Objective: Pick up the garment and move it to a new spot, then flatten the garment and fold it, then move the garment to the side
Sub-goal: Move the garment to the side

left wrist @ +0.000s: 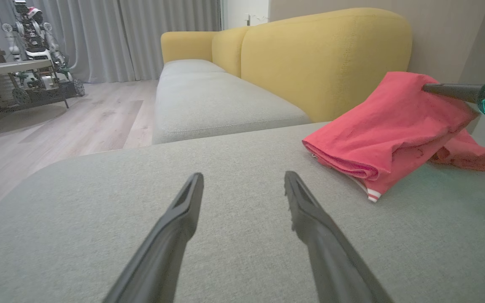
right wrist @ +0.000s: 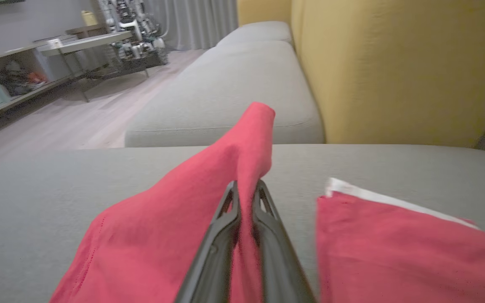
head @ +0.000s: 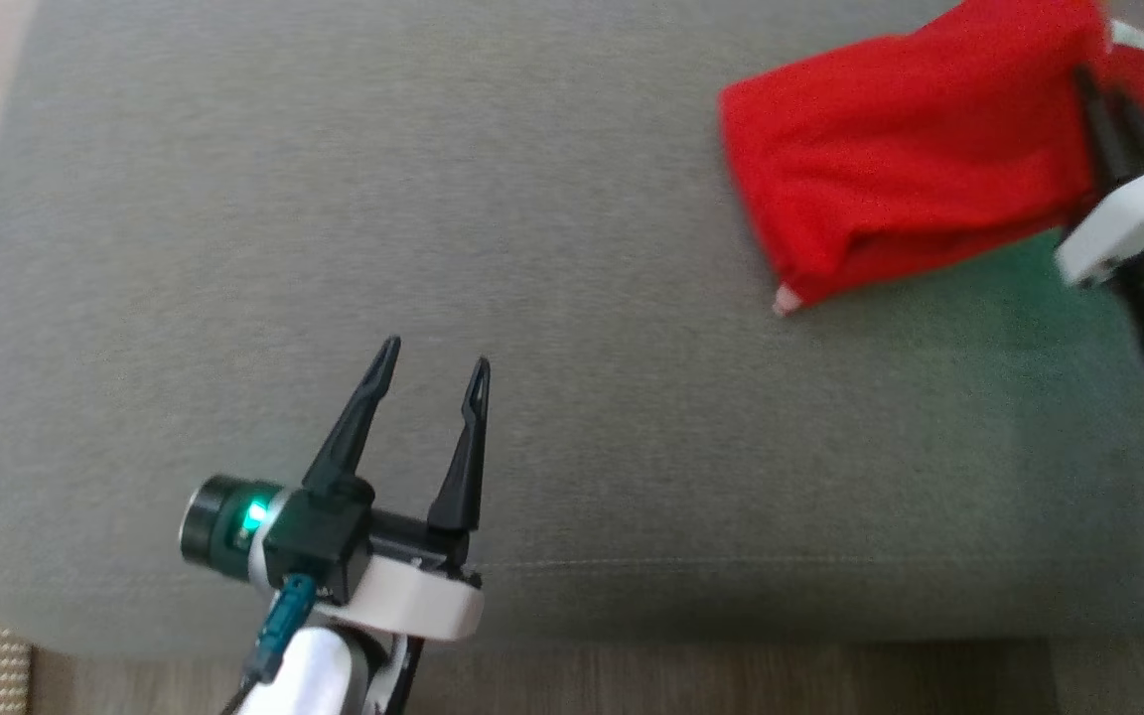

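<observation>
A red garment (head: 890, 169) with white trim lies bunched at the far right of the grey sofa cushion (head: 354, 218). My right gripper (head: 1093, 84) is shut on a fold of the garment (right wrist: 242, 160) and holds that part raised above the cushion. In the right wrist view my right gripper (right wrist: 246, 187) pinches the cloth between its closed fingers, and another part of the garment lies to the right. My left gripper (head: 433, 362) stands open over the cushion's near side, well left of the garment (left wrist: 385, 126), with nothing between its fingers (left wrist: 187, 202).
The yellow sofa back (left wrist: 322, 59) rises behind the cushion. A second grey seat (left wrist: 209, 101) runs off beyond it. Wooden floor (left wrist: 57, 122) lies to the left, with a low table and clutter (left wrist: 27, 75) by grey curtains. The cushion's front edge (head: 632, 616) is near me.
</observation>
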### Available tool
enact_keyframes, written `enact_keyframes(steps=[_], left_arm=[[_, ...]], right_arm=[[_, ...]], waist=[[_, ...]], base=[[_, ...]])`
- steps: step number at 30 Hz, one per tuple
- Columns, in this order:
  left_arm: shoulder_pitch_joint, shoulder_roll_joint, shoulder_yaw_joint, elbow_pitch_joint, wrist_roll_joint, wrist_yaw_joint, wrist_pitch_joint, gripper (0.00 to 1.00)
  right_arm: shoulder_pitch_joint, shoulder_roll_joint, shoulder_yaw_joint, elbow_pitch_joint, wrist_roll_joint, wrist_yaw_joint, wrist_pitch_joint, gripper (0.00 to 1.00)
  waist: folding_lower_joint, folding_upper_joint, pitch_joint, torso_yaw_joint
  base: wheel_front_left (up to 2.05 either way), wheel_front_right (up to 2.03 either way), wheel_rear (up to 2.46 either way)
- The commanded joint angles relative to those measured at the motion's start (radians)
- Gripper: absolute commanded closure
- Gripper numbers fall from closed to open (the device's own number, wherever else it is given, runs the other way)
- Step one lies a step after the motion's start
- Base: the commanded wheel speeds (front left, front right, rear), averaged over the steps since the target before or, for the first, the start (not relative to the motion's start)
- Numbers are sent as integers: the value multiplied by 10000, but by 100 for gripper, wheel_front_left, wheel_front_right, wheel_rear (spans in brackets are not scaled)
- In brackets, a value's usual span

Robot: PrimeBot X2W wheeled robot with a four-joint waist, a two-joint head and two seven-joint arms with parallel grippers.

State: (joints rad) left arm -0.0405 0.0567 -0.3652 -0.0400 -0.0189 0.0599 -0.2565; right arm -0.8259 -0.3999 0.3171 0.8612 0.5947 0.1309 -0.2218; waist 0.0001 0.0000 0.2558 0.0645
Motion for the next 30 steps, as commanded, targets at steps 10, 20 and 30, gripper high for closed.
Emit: enact_keyframes(steps=[10,20,30], left_arm=[[-752,80,368,-463,156,-152,-53,0],[-1029,196,330,-436,145,-219,-53,0],[-859,146,504,-338,-51,92,-53,0]], right_arm=[[-719,-1297,-1421,-442,-589,-2,173,100],[-662,-1697,-3888,596,-2786,-2,246,0],[329,622,-6050,-613,-6599,-2,-305,0]], waist=[[-1,0,851,-960],[-1,0,1211,-910],[-1,0,438,-602]], base=[[0,0,0],[0,0,0],[0,0,0]])
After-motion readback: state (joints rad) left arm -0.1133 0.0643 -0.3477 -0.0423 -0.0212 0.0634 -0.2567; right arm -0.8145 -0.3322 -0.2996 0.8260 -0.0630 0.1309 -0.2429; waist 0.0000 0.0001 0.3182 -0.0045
